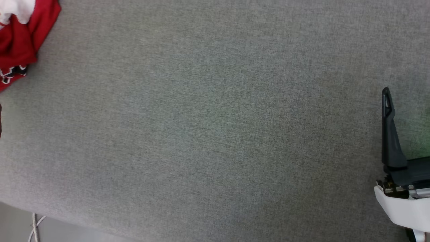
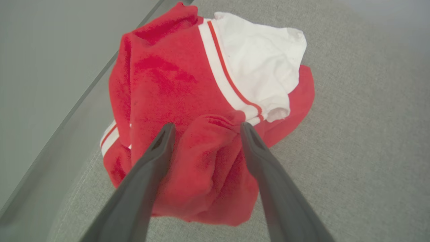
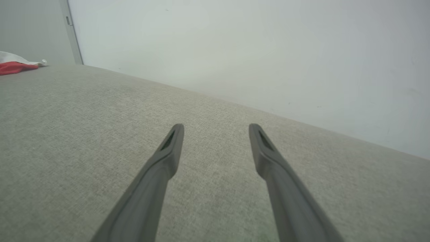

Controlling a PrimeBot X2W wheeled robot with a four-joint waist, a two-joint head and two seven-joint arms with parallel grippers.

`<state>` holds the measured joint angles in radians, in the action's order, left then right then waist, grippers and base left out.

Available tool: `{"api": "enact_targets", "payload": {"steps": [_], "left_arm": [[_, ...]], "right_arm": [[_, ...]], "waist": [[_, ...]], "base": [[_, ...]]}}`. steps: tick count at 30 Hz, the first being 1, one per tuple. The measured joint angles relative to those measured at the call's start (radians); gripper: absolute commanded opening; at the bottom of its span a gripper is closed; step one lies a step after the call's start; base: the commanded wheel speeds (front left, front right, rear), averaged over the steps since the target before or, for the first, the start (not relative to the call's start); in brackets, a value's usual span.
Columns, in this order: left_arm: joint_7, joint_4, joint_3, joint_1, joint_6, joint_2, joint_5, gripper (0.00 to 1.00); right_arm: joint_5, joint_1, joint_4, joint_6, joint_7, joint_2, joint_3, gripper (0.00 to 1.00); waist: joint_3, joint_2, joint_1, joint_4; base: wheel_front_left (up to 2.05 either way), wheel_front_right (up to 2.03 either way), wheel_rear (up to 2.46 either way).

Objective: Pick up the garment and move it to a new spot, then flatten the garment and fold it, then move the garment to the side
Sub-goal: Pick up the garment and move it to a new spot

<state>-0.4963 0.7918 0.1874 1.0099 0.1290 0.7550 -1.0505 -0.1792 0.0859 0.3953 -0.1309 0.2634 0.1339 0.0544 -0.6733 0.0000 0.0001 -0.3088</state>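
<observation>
- Garment (image 2: 188,111) lay crumpled in a heap on the grey surface (image 1: 215,121), at the upper left corner of the head view, partly cut by the frame.
- Left wrist view: the heap sat close to the surface's edge; red body bunched, one white sleeve (image 2: 262,64) uppermost, with a red-and-white stripe running along its seam.
- Head view: a scrap of black, white-outlined lettering (image 1: 13,72) showed at the heap's lower end.
- Left gripper (image 2: 205,126) was over the heap, fingers spread wide, tips either side of a raised red fold. Nothing clamped; could not tell whether the tips touched the cloth.
- Right gripper (image 3: 216,127) was well apart from the garment, at the far right of the head view, where one dark finger (image 1: 389,134) pointed up the frame above its pale wrist.
- Right wrist view: both its fingers stood wide apart over bare grey cloth, holding nothing. The garment showed small and distant at the upper left, by the pale wall (image 3: 235,50).
- A white cable (image 1: 35,228) hung past the surface's near edge, lower left of the head view.
</observation>
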Motion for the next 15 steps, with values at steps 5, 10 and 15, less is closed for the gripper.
{"api": "enact_targets", "payload": {"steps": [5, 10, 15], "left_arm": [[-0.099, 0.013, 0.048, -0.005, 0.0, 0.008, -0.078, 1.0], [-0.129, 0.042, 0.106, -0.014, 0.0, -0.011, -0.107, 1.0], [-0.119, 0.055, 0.145, -0.007, 0.0, -0.003, -0.118, 0.05]], "right_arm": [[-0.011, 0.002, 0.038, 0.0, 0.0, 0.004, 0.001, 1.0], [-0.018, 0.007, 0.059, 0.0, 0.0, 0.007, 0.002, 1.0], [-0.017, 0.01, 0.061, 0.0, 0.0, 0.009, 0.0, 1.0]], "waist": [[-0.043, 0.0, 0.0, 0.011], [-0.082, 0.0, 0.0, 0.016], [-0.086, 0.0, -0.0001, 0.021]], "base": [[0.0, 0.0, 0.0], [0.0, 0.0, 0.0], [0.0, 0.0, 0.0]]}}
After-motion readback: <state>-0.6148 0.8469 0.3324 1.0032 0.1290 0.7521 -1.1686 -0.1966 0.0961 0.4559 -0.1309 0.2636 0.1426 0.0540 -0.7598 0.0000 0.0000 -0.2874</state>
